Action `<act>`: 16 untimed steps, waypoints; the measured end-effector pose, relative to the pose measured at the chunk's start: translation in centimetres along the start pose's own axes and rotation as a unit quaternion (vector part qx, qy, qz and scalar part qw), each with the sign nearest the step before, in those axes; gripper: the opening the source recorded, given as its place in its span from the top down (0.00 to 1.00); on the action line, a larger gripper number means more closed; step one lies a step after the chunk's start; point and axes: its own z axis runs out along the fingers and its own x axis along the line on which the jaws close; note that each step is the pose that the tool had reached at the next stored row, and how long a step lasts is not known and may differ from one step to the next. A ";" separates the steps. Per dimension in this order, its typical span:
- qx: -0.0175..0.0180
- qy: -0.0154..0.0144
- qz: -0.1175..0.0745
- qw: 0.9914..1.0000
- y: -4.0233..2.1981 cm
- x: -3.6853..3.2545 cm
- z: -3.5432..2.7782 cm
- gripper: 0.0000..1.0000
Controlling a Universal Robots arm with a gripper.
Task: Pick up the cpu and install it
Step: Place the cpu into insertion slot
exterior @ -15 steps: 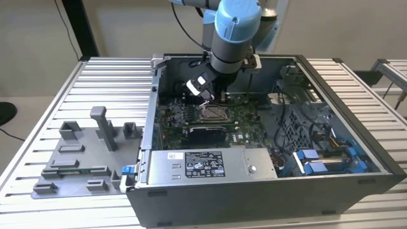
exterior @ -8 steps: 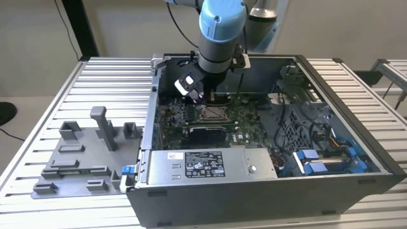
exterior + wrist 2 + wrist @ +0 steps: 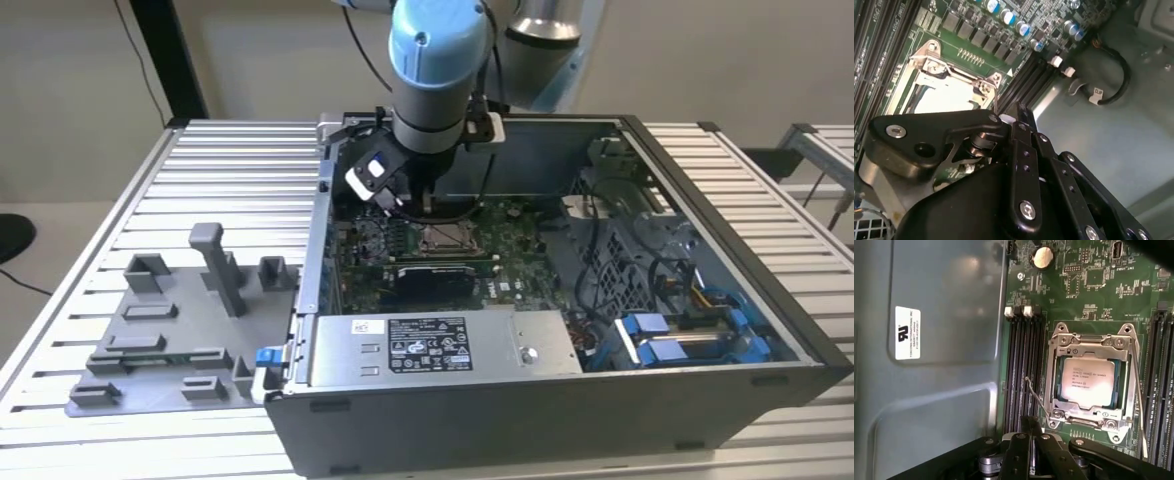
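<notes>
cpu (image 3: 1088,384) in socket frame (image 3: 1091,341), inside computer case (image 3: 534,412)

Exterior view looks down on the case (image 3: 534,410); both wrist views closely share its socket (image 3: 1090,342) (image 3: 929,63).

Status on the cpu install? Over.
Arm's gripper low inside the computer case, just off the socket frame. cpu lying flat in that frame, silver top up, clear of the gripper. Thin wire lever sticks out between gripper and frame.

Pale, smooth metal cpu (image 3: 1088,383) top
</notes>
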 end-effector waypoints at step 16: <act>-0.003 0.000 -0.001 1.000 0.23 -0.50 1.25 1.00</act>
